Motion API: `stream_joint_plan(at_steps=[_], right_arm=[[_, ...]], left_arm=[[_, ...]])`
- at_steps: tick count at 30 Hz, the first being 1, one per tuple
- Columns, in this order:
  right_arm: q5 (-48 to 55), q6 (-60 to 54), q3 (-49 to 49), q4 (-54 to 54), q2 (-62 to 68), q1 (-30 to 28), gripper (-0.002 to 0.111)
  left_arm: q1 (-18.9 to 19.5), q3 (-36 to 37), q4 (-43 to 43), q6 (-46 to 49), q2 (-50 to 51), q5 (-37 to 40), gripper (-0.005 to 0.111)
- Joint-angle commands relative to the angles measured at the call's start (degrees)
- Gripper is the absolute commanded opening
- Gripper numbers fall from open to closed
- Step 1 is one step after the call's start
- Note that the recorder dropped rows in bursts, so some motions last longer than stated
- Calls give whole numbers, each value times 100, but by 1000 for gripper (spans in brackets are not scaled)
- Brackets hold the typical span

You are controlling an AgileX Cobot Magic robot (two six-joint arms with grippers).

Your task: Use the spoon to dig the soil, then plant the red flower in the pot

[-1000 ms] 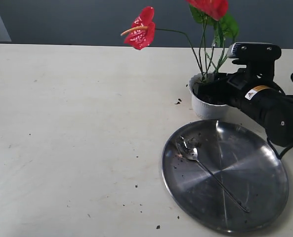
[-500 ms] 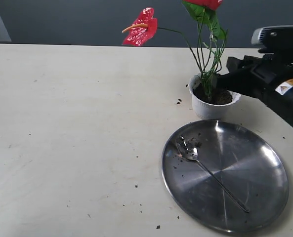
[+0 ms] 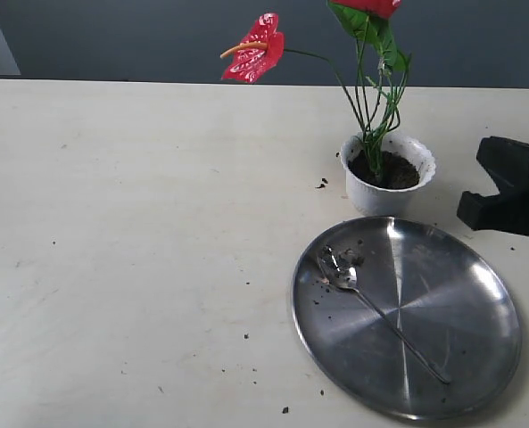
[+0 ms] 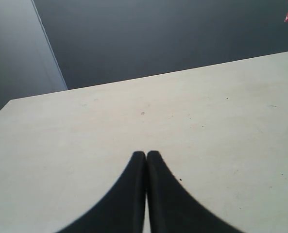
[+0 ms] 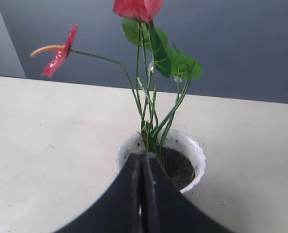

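Note:
The red flower point(image 3: 257, 49) stands upright in the pot point(image 3: 376, 201), its green stems sunk in the dark soil point(image 3: 402, 174). The spoon point(image 3: 371, 308) lies on the steel plate, its bowl smeared with soil. My right gripper point(image 5: 143, 155) is shut and empty, pulled back from the pot point(image 5: 194, 158) and pointing at the stems point(image 5: 151, 121). In the exterior view its black body point(image 3: 514, 209) shows at the right edge. My left gripper point(image 4: 146, 154) is shut on nothing above bare table, out of the exterior view.
The large round steel plate point(image 3: 465, 339) sits in front of the pot at the front right. Soil crumbs point(image 3: 322, 184) are scattered beside the pot and over the tabletop. A dark wall runs behind the table's far edge.
My right gripper has drawn back from the pot to the right edge, leaving the flower stems. The flower stays standing in the pot. Spoon and plate have not moved.

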Motion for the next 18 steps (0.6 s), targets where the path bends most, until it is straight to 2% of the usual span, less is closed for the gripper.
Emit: stream_joint_plan(at_steps=[1,18], right_arm=[[9,-67,26,13,-394,-25,-1],[9,-67,26,13,-537,-25,-1]], left_arm=[[-13,-15,-31,-26,30,-37,2],[-13,-15,-31,-26,30,-37,2]])
